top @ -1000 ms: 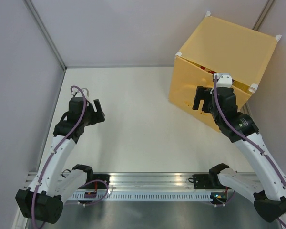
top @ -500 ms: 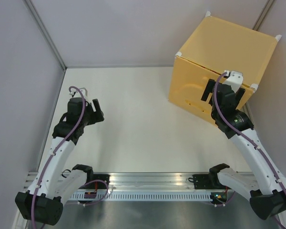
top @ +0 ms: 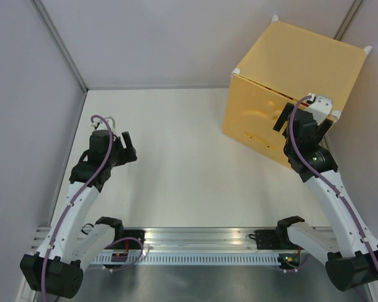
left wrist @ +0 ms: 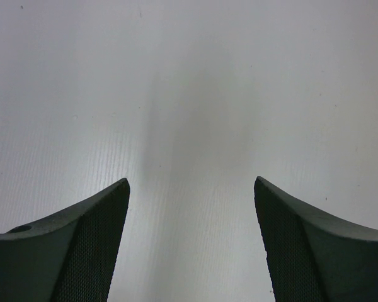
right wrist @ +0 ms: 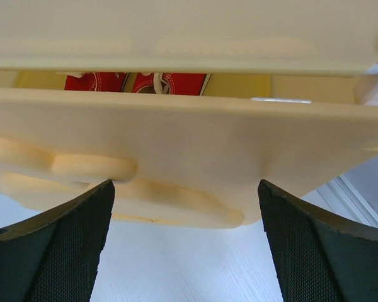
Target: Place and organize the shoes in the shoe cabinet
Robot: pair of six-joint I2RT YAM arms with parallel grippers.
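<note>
Sneakers (right wrist: pixel 170 82) sit inside the cabinet (top: pixel 302 56) (far right), behind its door (right wrist: pixel 195 141).

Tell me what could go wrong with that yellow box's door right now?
The door is not fully shut: a gap at its top edge shows the red sneakers. If they sit too near the front, it might jam on them. The open right gripper could also shove the whole cabinet sideways.

Left hand (left wrist: pixel 191 189) fingers (left wrist: pixel 82 251) spread wide over white table (left wrist: pixel 189 75).
</note>
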